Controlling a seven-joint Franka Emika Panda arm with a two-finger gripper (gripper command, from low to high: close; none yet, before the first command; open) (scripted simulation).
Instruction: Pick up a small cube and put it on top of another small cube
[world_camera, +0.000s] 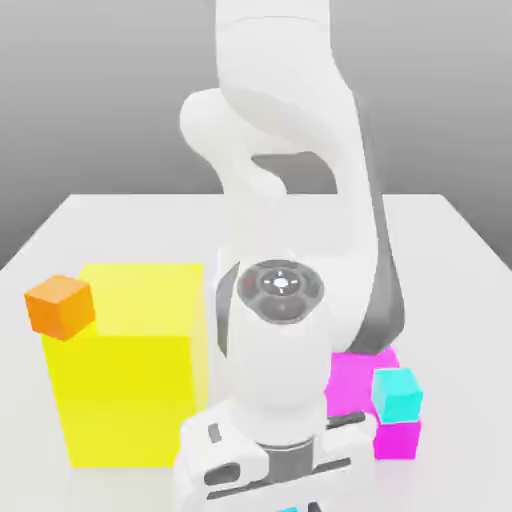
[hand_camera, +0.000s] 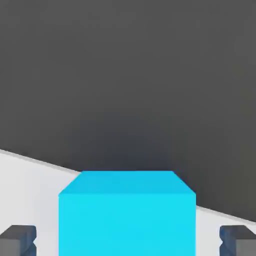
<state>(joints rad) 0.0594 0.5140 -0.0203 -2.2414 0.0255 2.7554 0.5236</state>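
Observation:
The small cube (hand_camera: 127, 215), a deep cyan-blue, sits on the white table (hand_camera: 25, 185) between my gripper's (hand_camera: 128, 241) two dark fingertips (hand_camera: 17, 240). A gap shows on each side of the cube, so the gripper is open around it without touching it. In the exterior view the gripper (world_camera: 270, 495) hangs low at the front edge of the picture, and a sliver of the small cube (world_camera: 290, 508) shows under it. Other small cubes are in view there.
A big yellow block (world_camera: 130, 370) stands on the exterior view's left with an orange cube (world_camera: 60, 305) at its top corner. On the right a magenta block (world_camera: 355, 385) stands behind the arm, with a pale turquoise cube (world_camera: 398, 393) on top of it.

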